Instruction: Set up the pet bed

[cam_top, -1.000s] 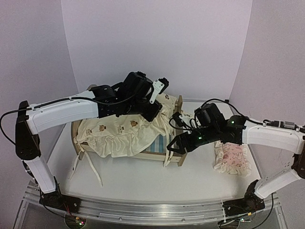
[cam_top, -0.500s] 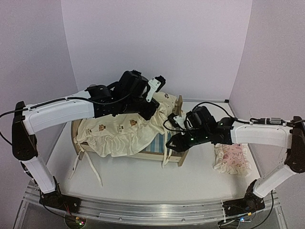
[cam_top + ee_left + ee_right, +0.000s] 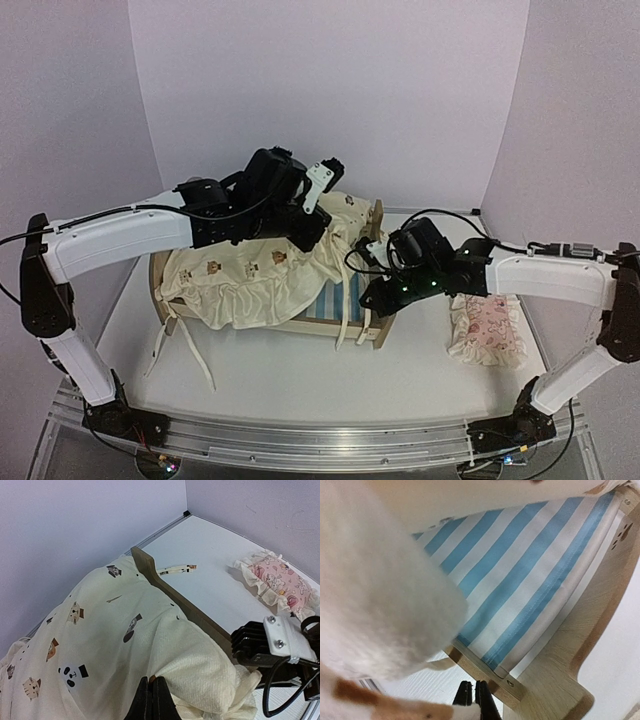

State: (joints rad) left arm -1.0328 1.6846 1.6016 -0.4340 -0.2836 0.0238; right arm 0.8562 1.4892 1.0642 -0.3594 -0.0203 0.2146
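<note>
The pet bed (image 3: 300, 327) is a light-wood frame with a blue-and-white striped base (image 3: 335, 305), mostly under a cream animal-print cushion (image 3: 250, 270). My left gripper (image 3: 316, 234) hangs over the footboard end. In the left wrist view it (image 3: 151, 685) is shut on a pinched fold of the cushion (image 3: 100, 630) beside the footboard (image 3: 180, 605). My right gripper (image 3: 372, 300) is low at the bed's near right corner. The right wrist view has it (image 3: 474, 694) shut below the wood rail (image 3: 555, 680) and striped base (image 3: 530, 580), with cream cushion cloth (image 3: 380, 605) at its fingers.
A small pink ruffled pillow (image 3: 487, 330) lies on the white table to the right of the bed, also in the left wrist view (image 3: 280, 580). Cushion ties (image 3: 190, 350) trail over the table at the bed's near left. Walls close in on three sides.
My right gripper has stayed by the bed's near right corner and gone from open to shut. The left arm has shifted slightly left, still holding the cushion.
</note>
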